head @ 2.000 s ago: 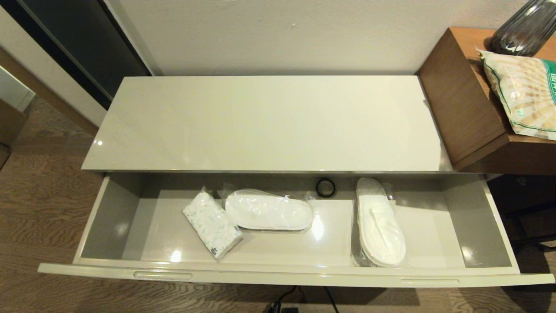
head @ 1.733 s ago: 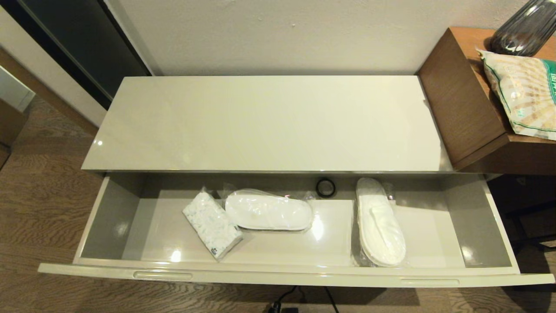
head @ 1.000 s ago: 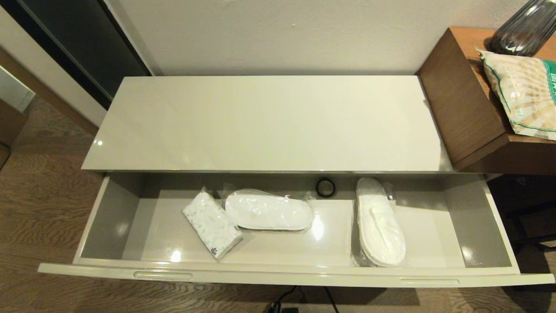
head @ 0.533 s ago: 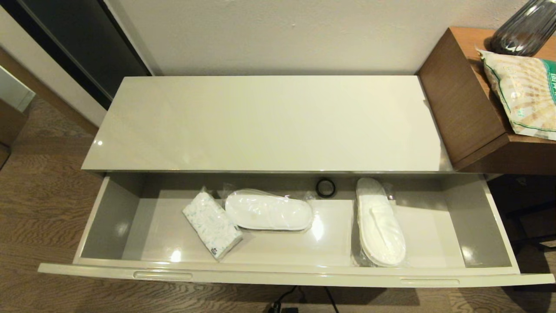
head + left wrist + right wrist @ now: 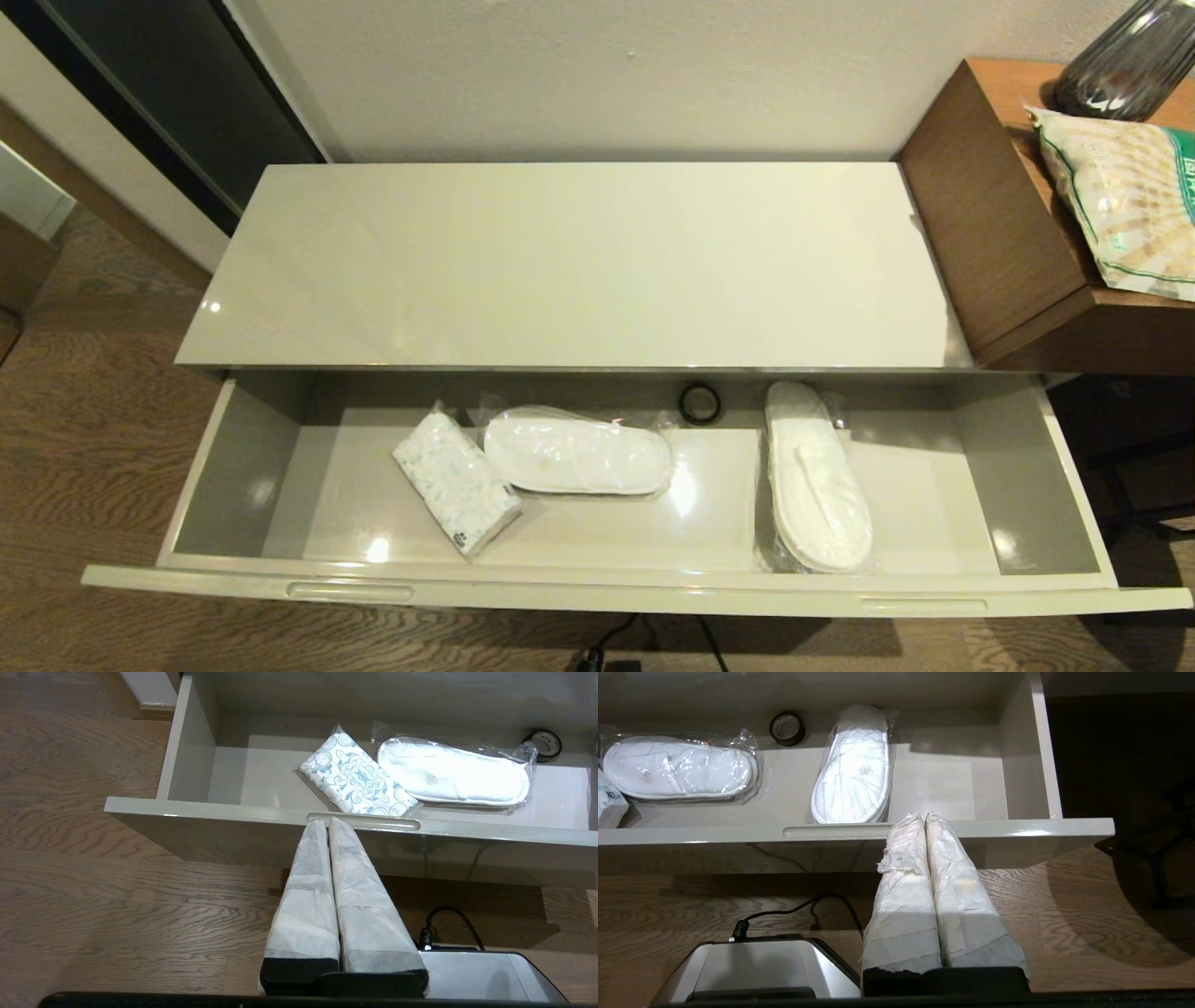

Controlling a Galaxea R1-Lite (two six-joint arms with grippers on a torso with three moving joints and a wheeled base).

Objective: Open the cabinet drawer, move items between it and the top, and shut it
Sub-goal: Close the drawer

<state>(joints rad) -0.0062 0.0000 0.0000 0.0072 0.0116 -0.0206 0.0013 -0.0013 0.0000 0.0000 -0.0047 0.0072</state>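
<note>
Both grippers hung low in front of the pulled-out drawer, out of the head camera's sight: the left gripper [image 5: 325, 822] had its two white-wrapped fingers pressed together with nothing between them, tips near the left oblong recess [image 5: 363, 821] in the drawer's rim, and the right gripper [image 5: 920, 817] was likewise clenched on nothing, near the right end of the other recess [image 5: 836, 832]. The very wide, shallow, glossy beige-grey cabinet drawer [image 5: 597, 590] stood fully open below the long glossy cream-beige top [image 5: 574, 266] of the low cabinet. Inside lay two pairs of flat white disposable slippers sealed in crinkly clear plastic: one pair [image 5: 577, 453] lay lengthwise near the middle, the other pair [image 5: 815, 476] lay front to back farther right, well apart from it. Each bore a small mark on its upper, too small to read. A white tissue pack with a blue swirl pattern [image 5: 456, 483] lay angled just left of the middle pair, apparently touching its wrapper. A small black tape ring [image 5: 699, 403] sat at the back between the two pairs. To the right stood a taller brown wooden tabletop [image 5: 1013, 224] holding a printed cream-and-green bag [image 5: 1120, 196], its lettering unreadable, and a dark ribbed glass vase [image 5: 1130, 61]. On the wooden floor [image 5: 117, 914] under the drawer front ran a black cable [image 5: 444, 921].
</note>
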